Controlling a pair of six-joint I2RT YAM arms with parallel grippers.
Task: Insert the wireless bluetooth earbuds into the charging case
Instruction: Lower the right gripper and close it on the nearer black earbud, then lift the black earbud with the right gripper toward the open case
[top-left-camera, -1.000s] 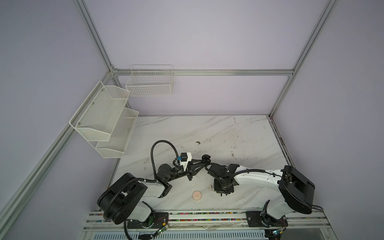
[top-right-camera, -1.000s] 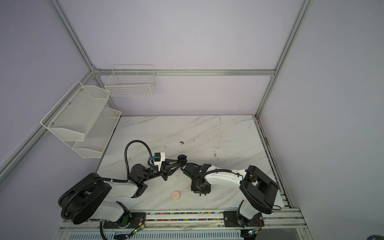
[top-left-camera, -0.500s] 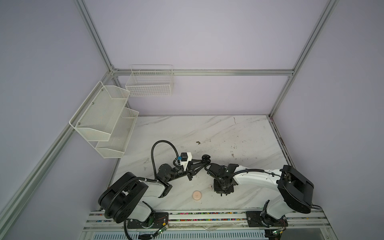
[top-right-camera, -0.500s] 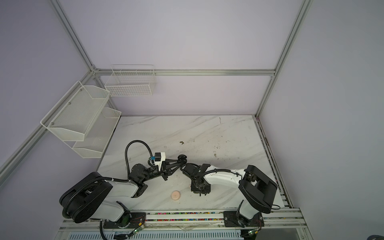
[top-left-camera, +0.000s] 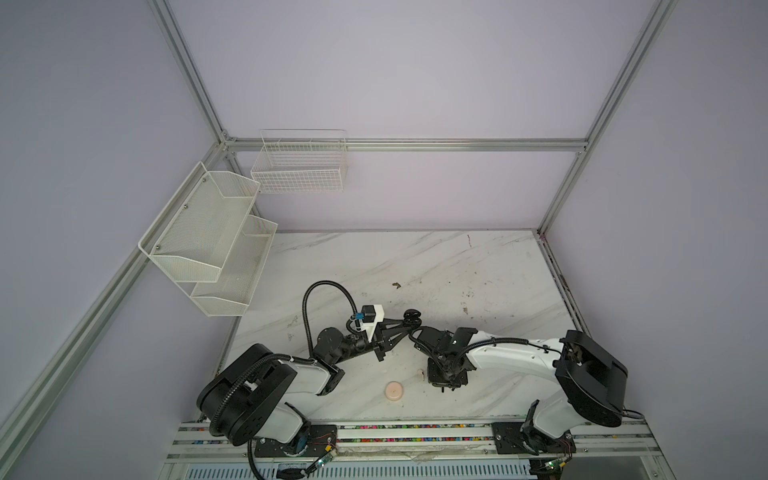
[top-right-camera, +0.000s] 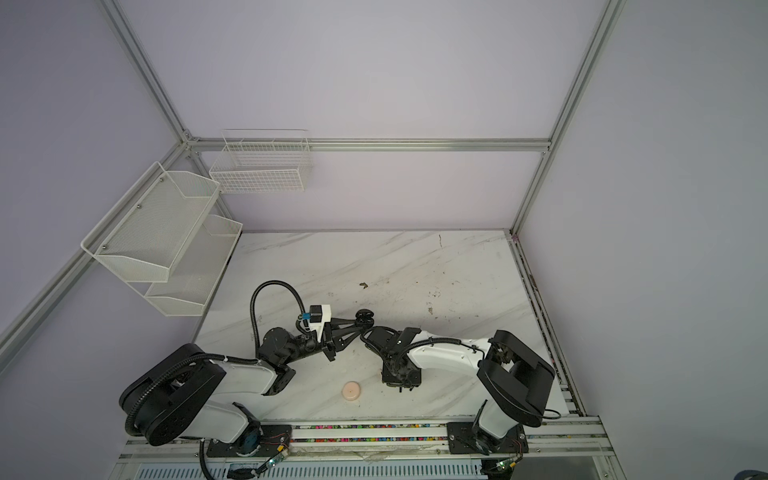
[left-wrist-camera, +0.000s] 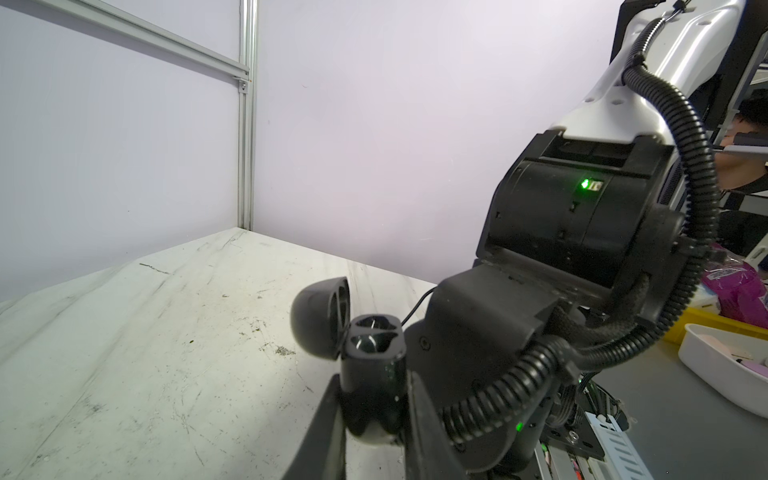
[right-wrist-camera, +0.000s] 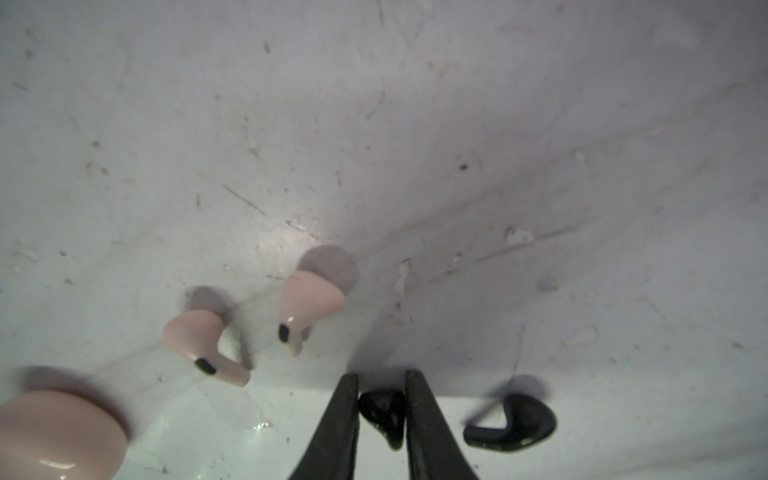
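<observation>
My left gripper (left-wrist-camera: 374, 401) is shut on a black charging case (left-wrist-camera: 372, 374), held above the table with its lid (left-wrist-camera: 320, 320) hinged open and both sockets empty. It shows at mid-table in both top views (top-left-camera: 412, 320) (top-right-camera: 365, 318). My right gripper (right-wrist-camera: 383, 399) points down at the table near the front (top-left-camera: 444, 380). Its fingers are on both sides of a black earbud (right-wrist-camera: 384, 415) that lies on the table. A second black earbud (right-wrist-camera: 513, 424) lies beside it. Two pale pink earbuds (right-wrist-camera: 208, 345) (right-wrist-camera: 307, 303) lie further off, near a closed pink case (right-wrist-camera: 58, 432) (top-left-camera: 394, 391).
White mesh shelves (top-left-camera: 208, 241) hang on the left wall and a wire basket (top-left-camera: 299, 166) on the back wall. Small bits of debris (top-left-camera: 396, 285) dot the marble table (top-left-camera: 457, 257). A rail (top-left-camera: 415, 428) runs along the front edge.
The top views show both arms holding their places; the right arm's elbow has shifted very slightly to the left.
</observation>
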